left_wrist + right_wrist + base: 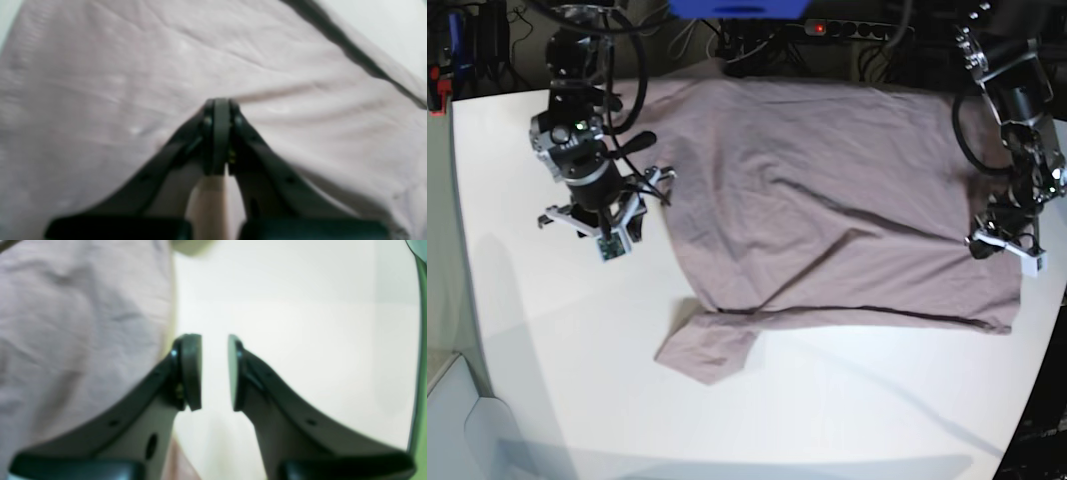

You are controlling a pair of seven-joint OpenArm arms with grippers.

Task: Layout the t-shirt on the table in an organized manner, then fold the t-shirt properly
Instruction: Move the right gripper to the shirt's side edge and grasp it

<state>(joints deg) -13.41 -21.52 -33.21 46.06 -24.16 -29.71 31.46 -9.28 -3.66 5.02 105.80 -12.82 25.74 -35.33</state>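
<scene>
Here, t-shirt (837,190) spread crosswise, sleeve (707,348) frontward

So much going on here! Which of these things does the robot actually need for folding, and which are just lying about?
Part of the job:
- t-shirt
- table
- left gripper, shut on the t-shirt
- right gripper, open above bare table beside the shirt

Just lying about:
- cables behind the table
- power strip with a red light
- blue object at the back

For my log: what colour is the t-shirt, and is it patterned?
Plain dusty mauve-pink t-shirt, no pattern; clearest in base view.
</scene>
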